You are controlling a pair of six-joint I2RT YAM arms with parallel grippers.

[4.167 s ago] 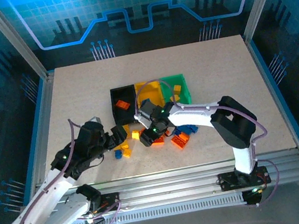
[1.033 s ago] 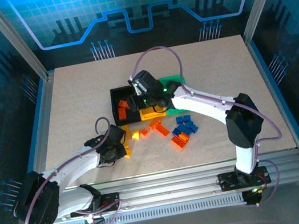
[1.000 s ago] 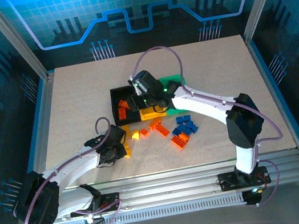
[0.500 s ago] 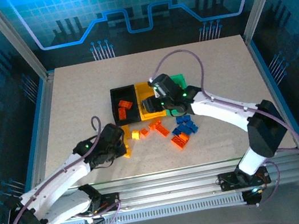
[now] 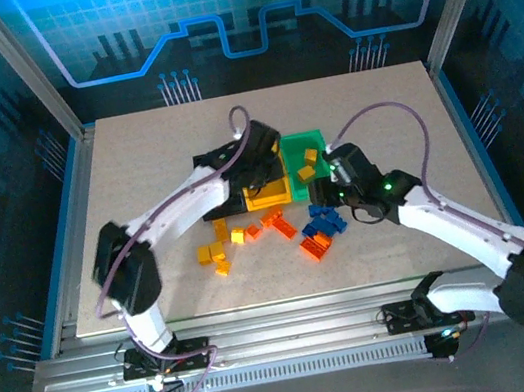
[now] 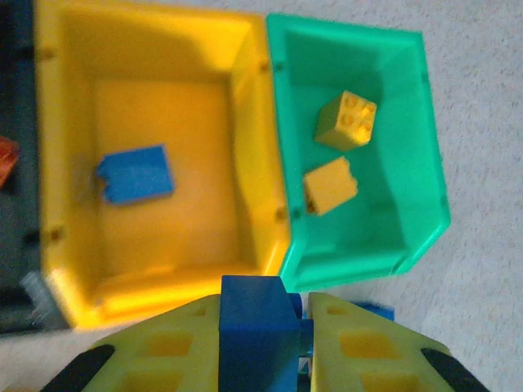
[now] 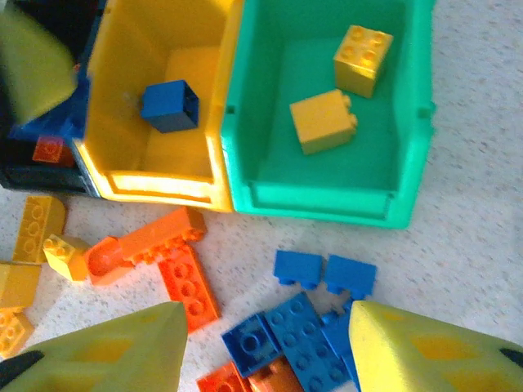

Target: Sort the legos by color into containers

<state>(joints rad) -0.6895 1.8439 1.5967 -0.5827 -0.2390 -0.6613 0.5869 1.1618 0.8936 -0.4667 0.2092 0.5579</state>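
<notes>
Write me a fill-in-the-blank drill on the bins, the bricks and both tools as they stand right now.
1. The green bin holds ___ yellow bricks.
2. The left tool is shut on a held brick, which is ___.
3. The lone blue brick lies in a bin coloured ___.
4. The jaws of the right tool stand ___ over the loose blue bricks.

Missing words: two; blue; yellow; open.
</notes>
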